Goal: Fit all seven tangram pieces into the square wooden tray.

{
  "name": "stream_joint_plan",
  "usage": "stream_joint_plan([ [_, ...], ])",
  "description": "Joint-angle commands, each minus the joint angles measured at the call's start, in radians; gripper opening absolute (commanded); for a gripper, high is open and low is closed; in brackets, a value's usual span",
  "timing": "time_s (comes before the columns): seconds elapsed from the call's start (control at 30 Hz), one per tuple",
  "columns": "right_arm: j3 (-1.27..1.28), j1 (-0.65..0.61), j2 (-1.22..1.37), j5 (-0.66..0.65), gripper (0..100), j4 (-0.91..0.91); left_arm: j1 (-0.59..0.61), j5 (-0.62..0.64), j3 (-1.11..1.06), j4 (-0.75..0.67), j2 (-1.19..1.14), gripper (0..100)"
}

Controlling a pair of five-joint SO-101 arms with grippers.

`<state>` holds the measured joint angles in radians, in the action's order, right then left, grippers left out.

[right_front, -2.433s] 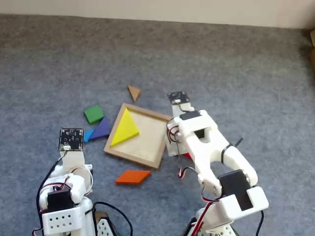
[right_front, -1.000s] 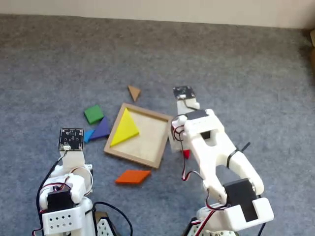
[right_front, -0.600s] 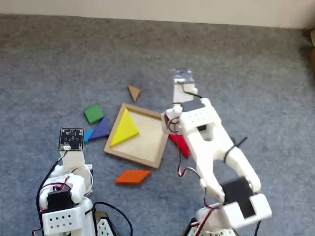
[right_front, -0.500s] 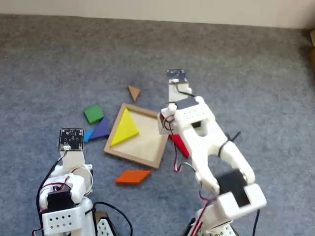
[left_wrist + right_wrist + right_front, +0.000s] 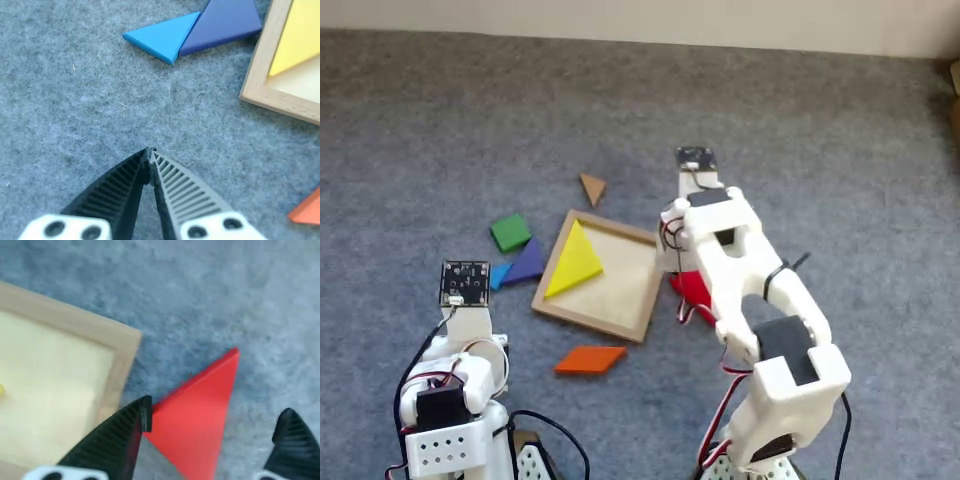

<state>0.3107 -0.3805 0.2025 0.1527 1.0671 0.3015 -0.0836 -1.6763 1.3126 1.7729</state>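
Tray (image 5: 588,323) lies on the carpet (image 5: 440,120), 1 yellow triangle (image 5: 574,262) inside. We see the red triangle (image 5: 192,415) just beside its rim, right gripper (image 5: 217,417) spread wide astride it. Left gripper (image 5: 151,152) is pinched closed, holding nothing.

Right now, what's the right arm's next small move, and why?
Probably close the right gripper on the red triangle. Its jaws stand open on either side of that piece, which lies flat on the carpet just outside the tray corner. The tray holds the yellow triangle, with bare floor beside it. Whether the fingers are low enough to grip, I can't tell.
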Motion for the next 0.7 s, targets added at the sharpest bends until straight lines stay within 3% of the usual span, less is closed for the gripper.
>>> stream_joint_plan([
  [0.0,-0.053,0.031,-0.004,0.003,36.8,0.019,0.018,-0.005,-0.021,0.008,0.061,1],
  [0.23,-0.061,0.022,-0.012,0.002,36.8,0.119,0.018,-0.005,-0.021,0.008,0.061,1],
  [0.67,-0.054,-0.079,-0.005,-0.023,36.8,0.119,0.018,-0.005,-0.021,0.008,0.061,1],
])
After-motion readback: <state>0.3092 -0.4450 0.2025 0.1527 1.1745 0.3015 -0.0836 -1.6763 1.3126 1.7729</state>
